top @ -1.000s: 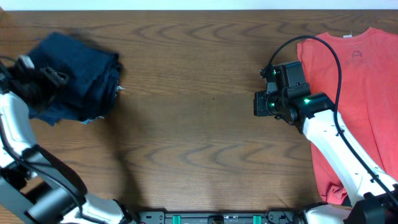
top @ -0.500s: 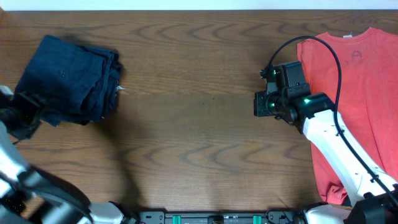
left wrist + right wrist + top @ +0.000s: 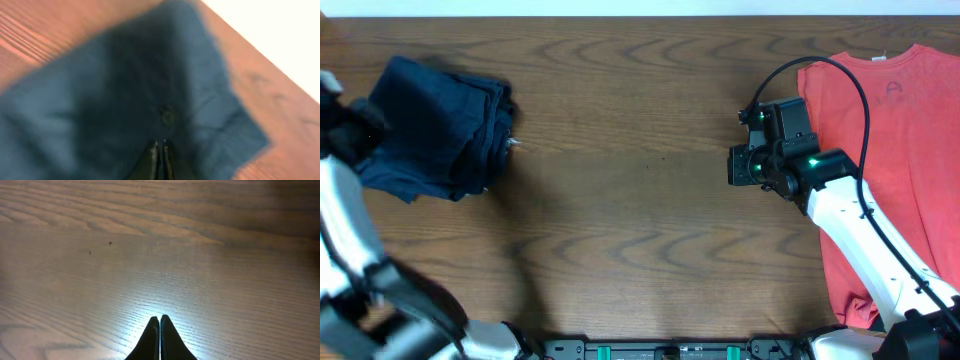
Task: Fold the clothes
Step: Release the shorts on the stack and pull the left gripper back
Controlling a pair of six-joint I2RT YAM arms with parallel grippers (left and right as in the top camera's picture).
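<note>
1. The navy shorts [image 3: 440,125] lie in a bunched pile at about 10 o'clock on the table [image 3: 640,230], near its far edge and its left edge. A small pale tag [image 3: 513,144] sticks out on the side toward 3 o'clock.
2. The left gripper [image 3: 161,150] hangs over this pile with its fingers pressed together. The wrist view is blurred, so it is hard to say if any cloth is pinched; it looks like none. A small button [image 3: 166,116] shows just ahead of the tips.
3. In the same view, wood shows past the cloth edges at 10 and at 3 o'clock, and the table's far edge cuts the corner at 1 o'clock.
4. The coral T-shirt [image 3: 910,150] lies spread at 3 o'clock, reaching the right border of the overhead view. Its lower end is bunched near 5 o'clock.
5. The right gripper [image 3: 160,325] is clenched on nothing, low over lit bare wood. It is just beside the T-shirt's left edge and points toward 9 o'clock.
6. Between the shorts and the right gripper a wide band of wood runs from 12 to 6 o'clock.
</note>
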